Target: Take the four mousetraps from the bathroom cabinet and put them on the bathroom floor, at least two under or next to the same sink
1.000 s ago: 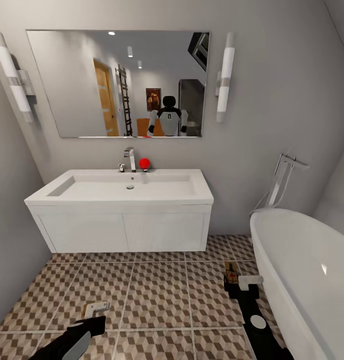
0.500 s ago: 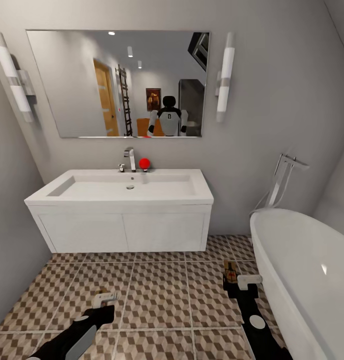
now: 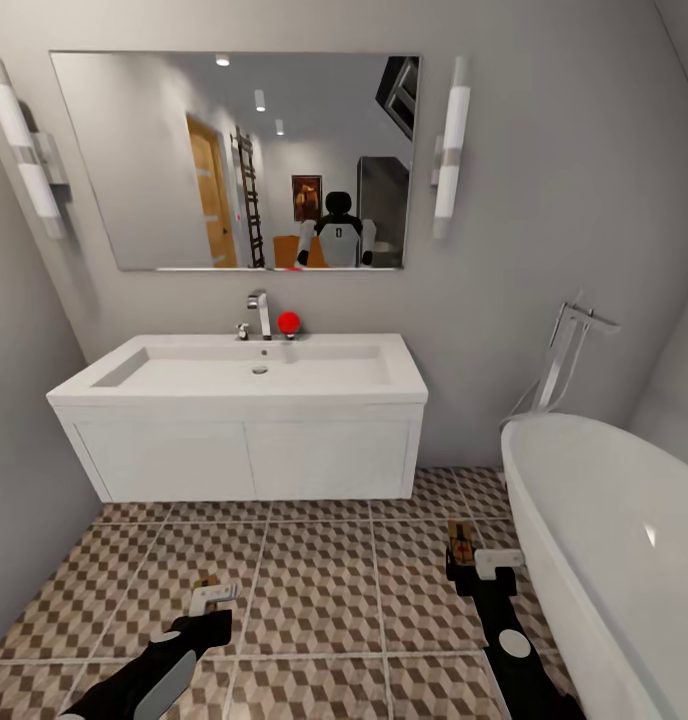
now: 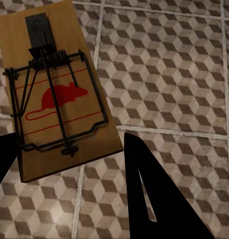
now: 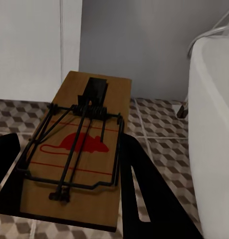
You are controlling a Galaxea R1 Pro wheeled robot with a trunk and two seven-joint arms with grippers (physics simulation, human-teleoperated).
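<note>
The robot faces the sink [image 3: 239, 385], a white basin on a boxy white drawer unit fixed to the grey wall, with a chrome tap [image 3: 258, 314] and a small red ball [image 3: 288, 322] at its back edge and a wide mirror [image 3: 234, 160] above that reflects the robot itself. A white bathtub [image 3: 604, 550] fills the right side of the head view, and the bathroom floor [image 3: 314, 590] of cube-patterned tiles stretches from under the sink toward the camera. Low at the left, the left gripper [image 3: 206, 598] reaches forward over the tiles; in the left wrist view its two dark fingers [image 4: 154, 199] stand on either side of a mousetrap [image 4: 54, 94], a tan board with a black wire spring and a red mouse print, and the jaws are clamped on that board, which hangs tilted above the floor. At the right, beside the tub, the right gripper [image 3: 481, 562] holds the other mousetrap [image 3: 462, 541]; the right wrist view shows this board [image 5: 82, 149] gripped between the jaws and lying nearly flat above the tiles, pointed at the gap between the drawer unit's side and the tub
</note>
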